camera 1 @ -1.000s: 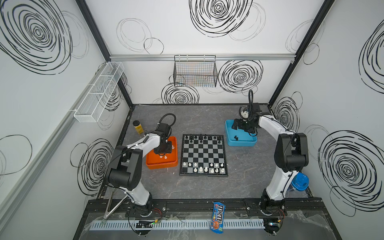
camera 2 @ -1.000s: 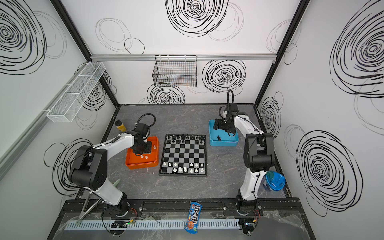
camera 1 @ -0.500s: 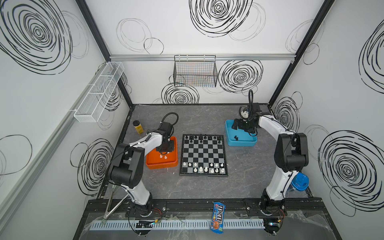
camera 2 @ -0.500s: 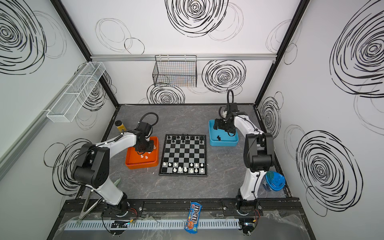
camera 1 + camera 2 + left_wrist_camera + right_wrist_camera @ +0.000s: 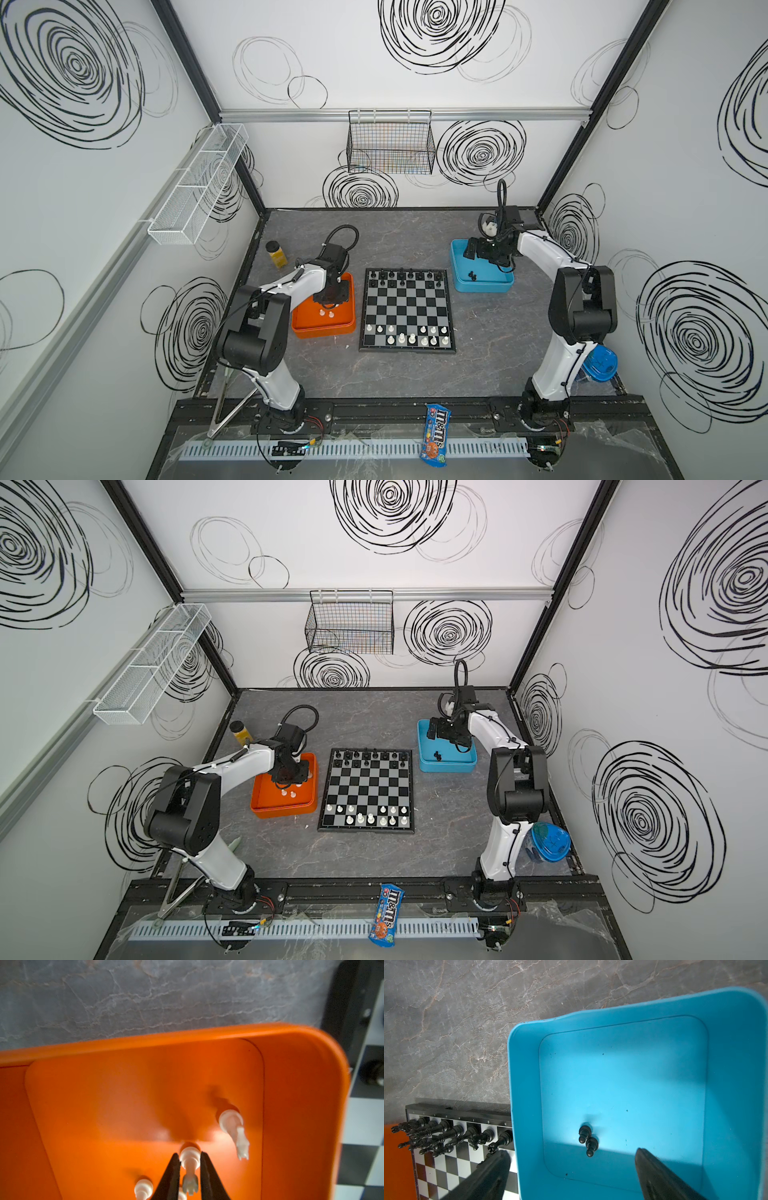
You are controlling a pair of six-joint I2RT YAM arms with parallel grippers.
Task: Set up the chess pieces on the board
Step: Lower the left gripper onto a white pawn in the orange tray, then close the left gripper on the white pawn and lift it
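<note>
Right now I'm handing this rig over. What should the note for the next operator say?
Left pincer: closed on a white piece in the orange tray, not yet lifted.
Right pincer: open and empty, over the blue tray.
Done: board mostly set.
To do: place the gripped piece, then the other white pieces from the orange tray to fill the gaps in the white rows. Then place the two black pawns from the blue tray.

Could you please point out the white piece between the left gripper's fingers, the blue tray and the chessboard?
white piece (image 5: 188, 1156): left wrist view, its round base.
blue tray (image 5: 612, 1017): right wrist view, its inner wall.
chessboard (image 5: 406, 309): a top view, a bare middle square.
</note>
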